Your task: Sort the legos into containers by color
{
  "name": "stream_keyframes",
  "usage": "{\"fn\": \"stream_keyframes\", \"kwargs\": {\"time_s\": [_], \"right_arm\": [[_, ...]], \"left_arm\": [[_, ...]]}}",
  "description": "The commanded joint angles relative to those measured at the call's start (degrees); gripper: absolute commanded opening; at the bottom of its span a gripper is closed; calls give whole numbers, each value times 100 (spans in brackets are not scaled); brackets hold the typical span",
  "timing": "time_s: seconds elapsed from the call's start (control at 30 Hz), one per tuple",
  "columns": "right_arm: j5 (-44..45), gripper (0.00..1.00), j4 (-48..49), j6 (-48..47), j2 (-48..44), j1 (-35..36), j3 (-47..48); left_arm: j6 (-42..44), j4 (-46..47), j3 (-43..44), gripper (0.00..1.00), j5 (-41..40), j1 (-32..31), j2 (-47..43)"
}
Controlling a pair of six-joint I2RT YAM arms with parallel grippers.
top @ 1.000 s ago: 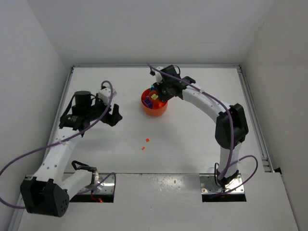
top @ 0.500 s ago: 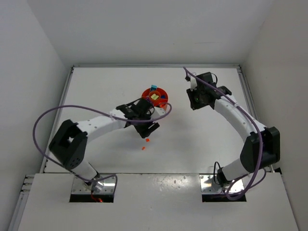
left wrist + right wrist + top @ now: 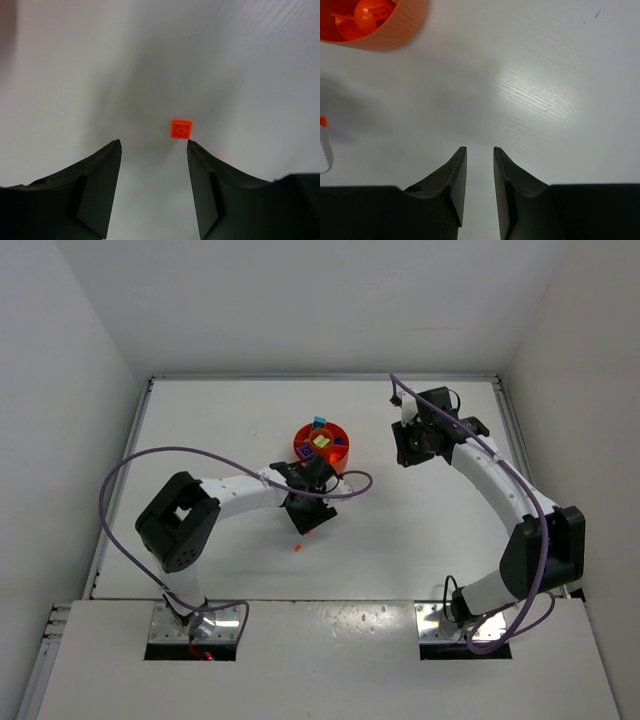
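Observation:
The round orange dish [image 3: 337, 461] stands at mid table with cyan, lime, purple and blue legos in its compartments. Its rim [image 3: 395, 35] shows at the top left of the right wrist view, a round orange piece [image 3: 370, 11] inside. My left gripper [image 3: 306, 522] hangs open low over the table just below the dish. A small square orange brick [image 3: 180, 128] lies just past its right fingertip [image 3: 192, 150], not between the fingers. One loose orange brick [image 3: 298, 547] shows below the gripper. My right gripper [image 3: 408, 450] is right of the dish, jaws narrowly apart and holding nothing [image 3: 480, 148].
A purple cable [image 3: 345, 490] loops from the left wrist past the dish. The raised table border [image 3: 500, 390] runs close behind the right gripper. A speck of orange [image 3: 322, 121] and a white edge show at the left margin of the right wrist view.
The left arm swung in from the left and came down over the loose orange bricks. The right arm left the dish, moved right, then stayed nearly still.

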Motion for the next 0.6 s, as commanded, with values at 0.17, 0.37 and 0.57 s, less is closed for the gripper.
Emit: {"fn": "stream_keyframes", "kwargs": {"time_s": [0.17,0.37,0.57], "right_arm": [[-290,28,68,-41,-4,-111,196],[-343,28,68,-41,58,-111,196],[-343,28,68,-41,58,-164,196]], "left_arm": [[196,54,145,61,212,-223,219],[196,106,250,59,273,-328,333],[196,106,251,58,273,-328,448]]}}
